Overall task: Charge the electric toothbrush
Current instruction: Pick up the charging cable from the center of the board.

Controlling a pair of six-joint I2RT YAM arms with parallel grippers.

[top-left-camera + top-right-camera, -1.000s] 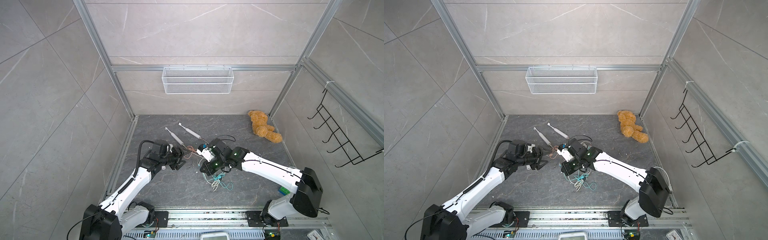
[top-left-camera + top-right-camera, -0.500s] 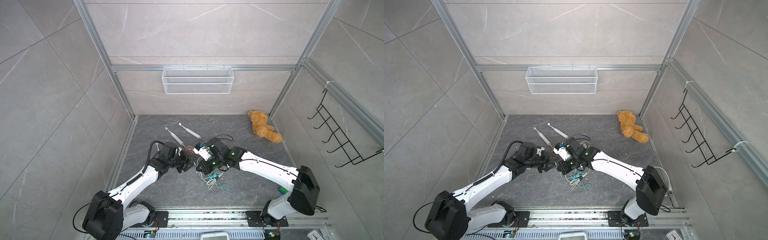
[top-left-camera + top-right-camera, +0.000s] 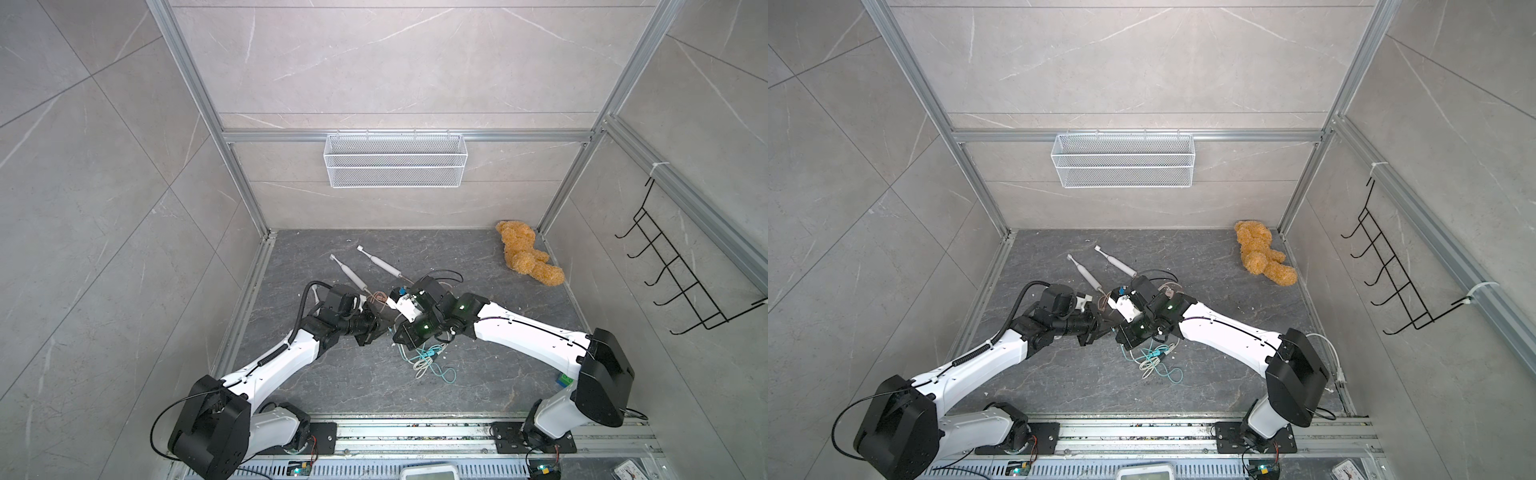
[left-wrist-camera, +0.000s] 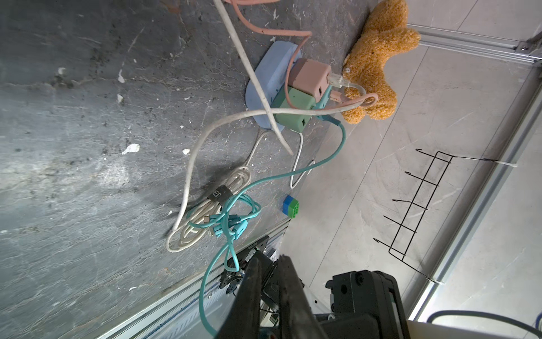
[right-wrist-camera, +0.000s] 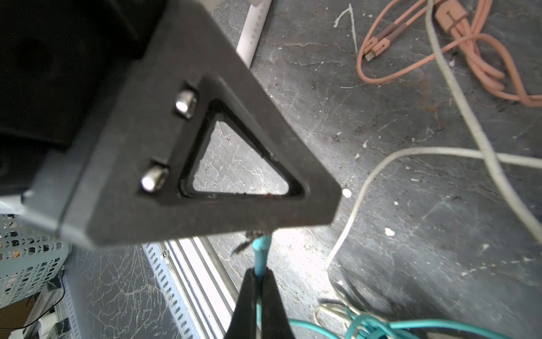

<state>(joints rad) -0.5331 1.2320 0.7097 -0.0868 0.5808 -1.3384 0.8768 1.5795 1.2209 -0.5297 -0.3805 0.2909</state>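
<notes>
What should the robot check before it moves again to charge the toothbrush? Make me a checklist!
1. Right end effector shut on the teal cable: ok.
2. Left end effector gripping the cable's plug end: cannot tell; the tip is hidden behind its finger.
3. Teal cable free of the white cables: not ok, they lie tangled.
4. Teal cable joined to the green charger block: looks ok.
5. Toothbrush picked up: not ok; both toothbrushes lie on the floor.
</notes>
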